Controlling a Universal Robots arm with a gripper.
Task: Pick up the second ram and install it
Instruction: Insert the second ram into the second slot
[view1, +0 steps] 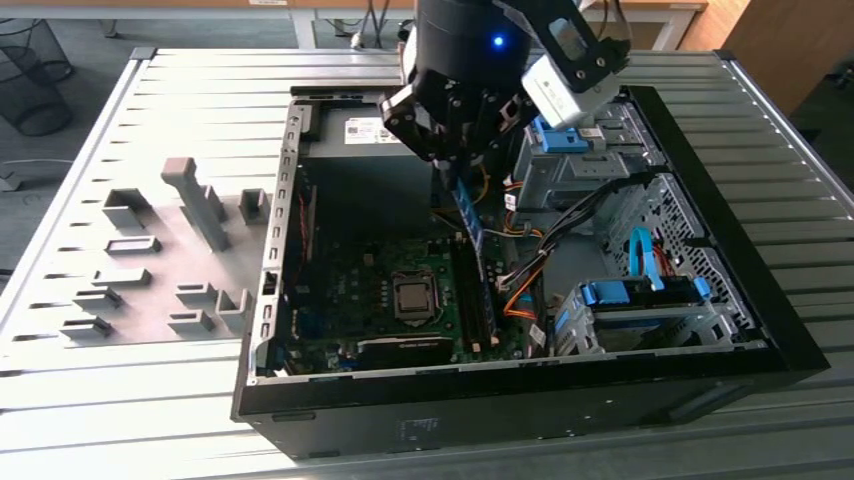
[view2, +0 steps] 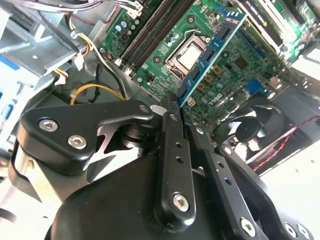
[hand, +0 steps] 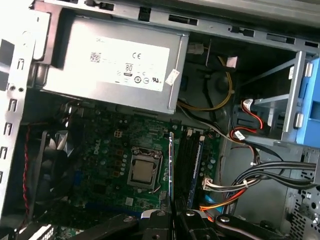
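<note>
My gripper (view1: 458, 172) hangs over the open computer case and is shut on the second ram (view1: 466, 212), a thin blue-green stick held on edge. In the second wrist view the ram (view2: 210, 55) reaches out from the fingertips (view2: 170, 107) over the motherboard, above the processor (view2: 187, 57). In the first wrist view the ram (hand: 171, 170) appears edge-on, raised above the board and beside the long black memory slots (hand: 184, 165). Another blue stick (hand: 196, 167) stands in one of those slots. The ram's held end is hidden between the fingers.
The case (view1: 747, 330) lies open on a slatted metal table (view1: 174, 110). Grey fixture blocks (view1: 200, 200) stand at the exterior view's left. Inside the case are a power supply (hand: 115, 65), a fan (hand: 47, 165), loose cables (view1: 521, 290) and blue drive brackets (view1: 641, 295).
</note>
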